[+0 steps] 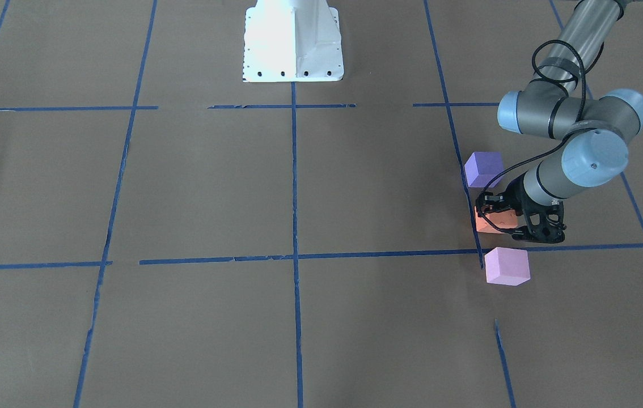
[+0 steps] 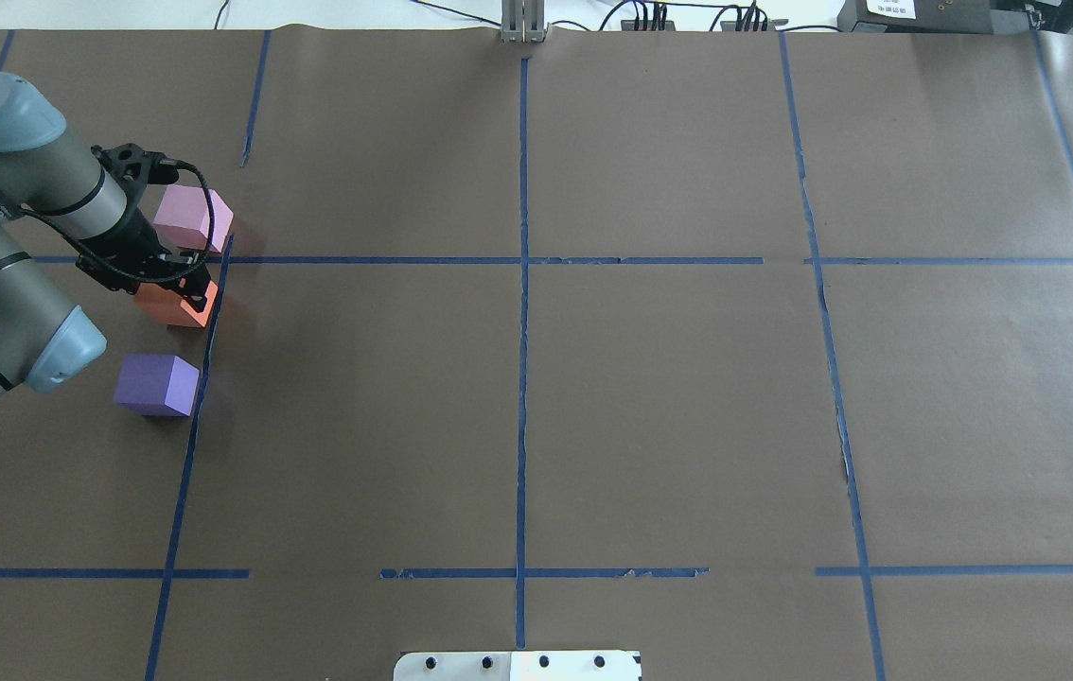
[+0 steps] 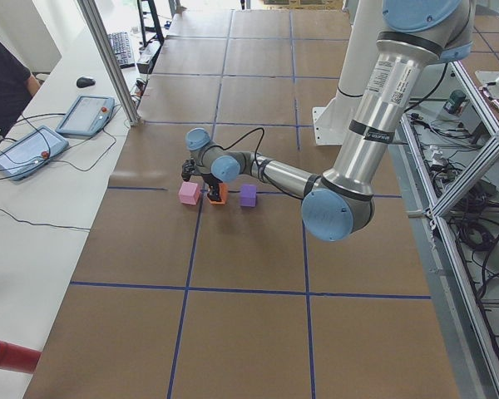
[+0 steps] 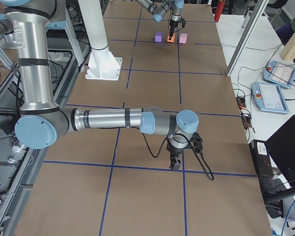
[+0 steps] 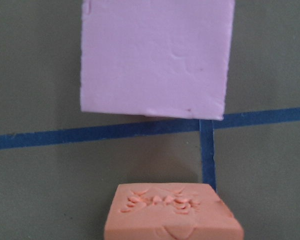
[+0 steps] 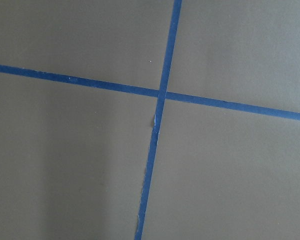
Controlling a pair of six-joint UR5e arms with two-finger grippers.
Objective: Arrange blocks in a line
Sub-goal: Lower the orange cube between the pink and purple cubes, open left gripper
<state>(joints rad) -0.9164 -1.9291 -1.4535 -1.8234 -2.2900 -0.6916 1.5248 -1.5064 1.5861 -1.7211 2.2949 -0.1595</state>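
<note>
The orange block rests on the brown table between the dark purple block and the light pink block. The three form a short row beside a blue tape line. My left gripper is low over the orange block, fingers on two opposite sides, and looks shut on it. The left wrist view shows the orange block with dents on top and the pink block beyond. My right gripper shows only in the exterior right view, so I cannot tell its state.
Blue tape lines divide the brown paper into squares. The white robot base stands at the table's middle edge. Teach pendants and cables lie on a side bench, where a person sits. The right wrist view shows only a tape crossing.
</note>
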